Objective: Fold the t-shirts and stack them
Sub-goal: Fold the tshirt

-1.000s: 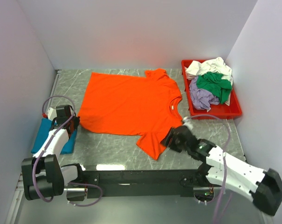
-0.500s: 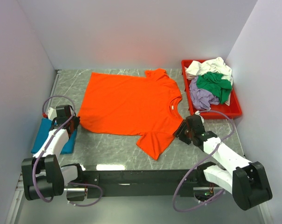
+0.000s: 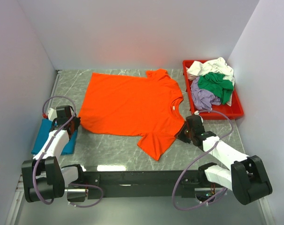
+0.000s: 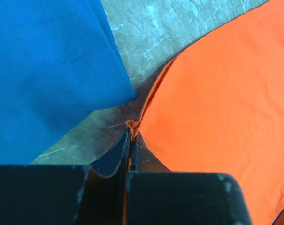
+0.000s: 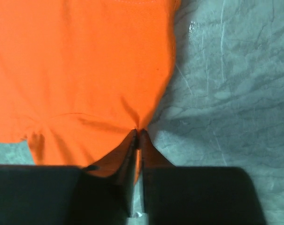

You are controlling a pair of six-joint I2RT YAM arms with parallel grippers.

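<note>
The orange t-shirt (image 3: 132, 105) lies spread flat on the bench (image 3: 113, 147), probably so that both near corners can be lifted for a fold. The left claw (image 4: 132, 136) is clenched on its hem corner, just beside the teal t-shirt (image 4: 48, 70). The right claw (image 5: 138, 133) appears pinched on the shoulder edge, where the cloth puckers at its tips.

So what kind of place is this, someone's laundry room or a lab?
Probably a robot lab test cell: plain white walls box in a grey marble-patterned tabletop, a left robot arm and right robot arm are bolted at its near edge, and a bright orange t-shirt lies spread flat.
</note>
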